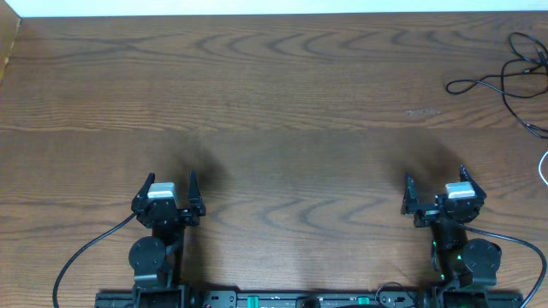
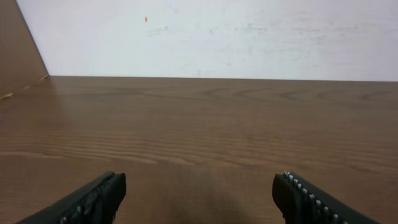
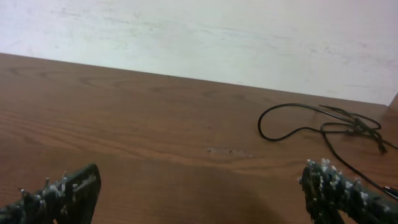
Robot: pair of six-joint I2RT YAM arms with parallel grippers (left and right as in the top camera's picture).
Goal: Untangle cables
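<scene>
A thin black cable (image 1: 505,77) lies in loose loops at the far right of the table, running off the right edge; it also shows in the right wrist view (image 3: 298,127). A short piece of white cable (image 1: 543,167) shows at the right edge. My left gripper (image 1: 170,190) is open and empty near the front left, far from the cables; its fingers show in the left wrist view (image 2: 199,193). My right gripper (image 1: 437,188) is open and empty at the front right, well short of the black cable; it shows in the right wrist view (image 3: 199,190).
The wooden table (image 1: 274,111) ends at a white wall at the back. Thicker black arm wires (image 1: 86,252) trail from both arm bases at the front edge. A small pale scuff (image 1: 421,111) marks the wood near the right.
</scene>
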